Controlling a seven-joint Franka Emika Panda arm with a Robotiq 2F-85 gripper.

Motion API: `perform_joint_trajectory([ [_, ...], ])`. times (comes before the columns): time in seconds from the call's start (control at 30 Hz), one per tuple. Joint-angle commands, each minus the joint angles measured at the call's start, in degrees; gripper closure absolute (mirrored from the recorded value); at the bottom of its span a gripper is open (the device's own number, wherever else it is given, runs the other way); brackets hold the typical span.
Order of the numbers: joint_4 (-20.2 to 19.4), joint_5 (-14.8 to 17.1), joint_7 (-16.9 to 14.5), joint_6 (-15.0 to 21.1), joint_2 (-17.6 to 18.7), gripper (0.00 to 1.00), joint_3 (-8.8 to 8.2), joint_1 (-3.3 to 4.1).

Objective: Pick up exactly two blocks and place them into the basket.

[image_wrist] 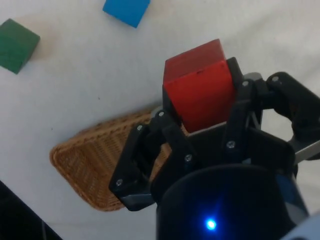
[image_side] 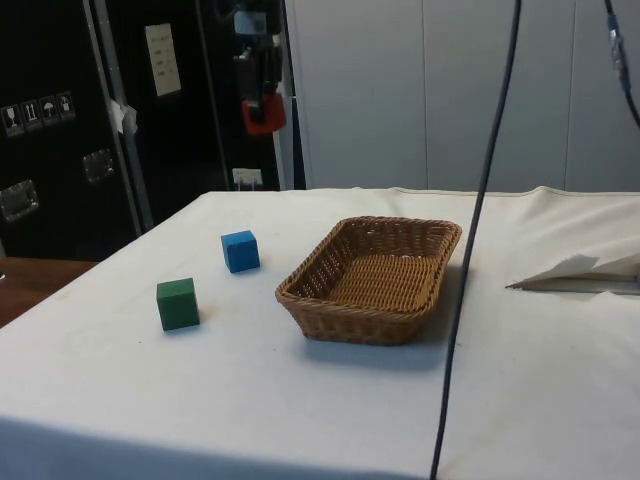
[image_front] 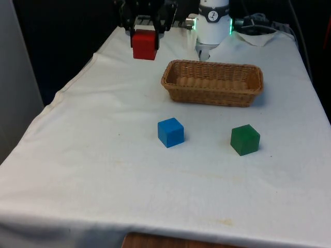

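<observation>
Two blocks sit on the white cloth toward the table's near edge: a blue block [image_front: 170,132] and, well apart toward the front view's right, a green block [image_front: 244,139]. Beyond them, nearer the far edge, lies a wicker basket [image_front: 212,91]. High above the table, the black gripper [image_front: 146,32] clasps a red block [image_front: 144,45] between its fingers.
</observation>
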Motion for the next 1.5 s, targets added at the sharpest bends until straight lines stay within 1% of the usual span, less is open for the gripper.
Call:
perform_joint_trajectory([
  [0.0,-1.49,-1.09,0.86,1.15,-1.2,1.0,-0.11,0.57],
  [0.17,-4.47,-2.01,1.78,2.52,-3.61,1.0,0.92,0.52],
  [0.2,-5.56,-2.23,1.83,3.15,-4.41,1.0,1.26,0.46],
  [0.23,-4.58,-1.32,1.2,2.01,-3.67,1.0,1.66,0.0],
  [0.27,-6.07,-2.35,1.78,3.44,-4.81,1.0,1.43,0.34],
  [0.4,-7.56,-2.58,1.15,3.95,-6.07,1.0,1.78,0.17],
  [0.5,-8.88,-2.69,-0.06,4.18,-7.22,1.0,1.83,0.11],
  [0.53,-8.37,-2.01,-0.23,3.5,-6.76,1.0,1.95,-0.06],
  [0.57,-9.17,-2.75,-0.29,4.13,-7.45,1.0,1.78,0.11],
  [0.67,-10.49,-3.04,-0.23,4.58,-8.65,1.0,1.72,0.23],
  [0.87,-13.75,-4.3,0.46,6.02,-11.34,1.0,2.18,0.17],
  [0.9,-12.26,-2.86,-0.46,4.53,-10.2,1.0,2.41,-0.06],
  [0.93,-14.21,-4.47,0.57,6.3,-11.75,1.0,2.29,0.17],
  [1.17,-18.33,-5.5,1.38,9.28,-14.61,1.0,3.27,0.06],
  [1.2,-17.48,-4.24,0.34,8.08,-13.98,1.0,3.38,-0.06],
  [1.23,-18.85,-5.61,1.49,9.68,-14.9,1.0,3.38,0.06],
  [1.3,-20.63,-6.13,1.78,11.06,-15.93,1.0,3.78,-0.06],
  [1.47,-23.49,-7.73,2.86,12.95,-17.53,1.0,4.24,-0.11],
])
